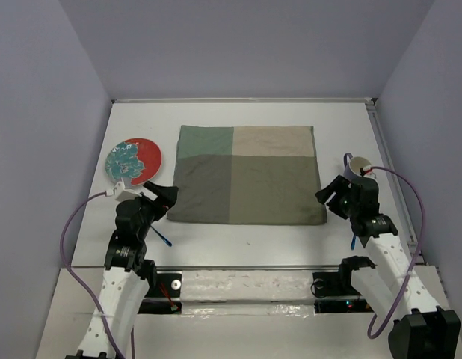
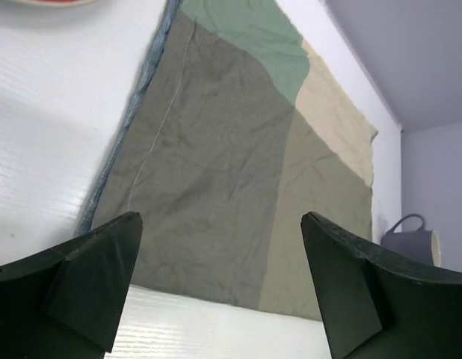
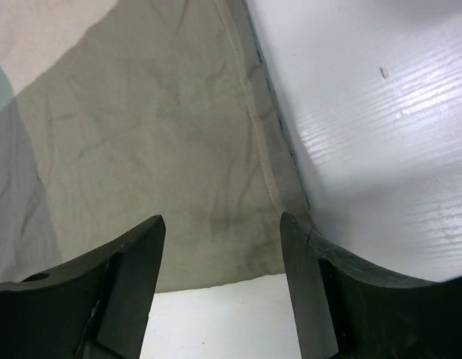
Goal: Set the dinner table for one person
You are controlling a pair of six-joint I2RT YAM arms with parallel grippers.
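Currently left tool point(image 1: 164, 197), right tool point(image 1: 331, 197) open, flanking placemat point(image 1: 246, 176).

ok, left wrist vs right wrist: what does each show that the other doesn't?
Left wrist only: the mug and a sliver of the plate at the top edge. Right wrist only: a small speck on the dinner table, right of the placemat. Both: the placemat on the white dinner table, plus an open, empty gripper, the left gripper in one and the right gripper in the other.
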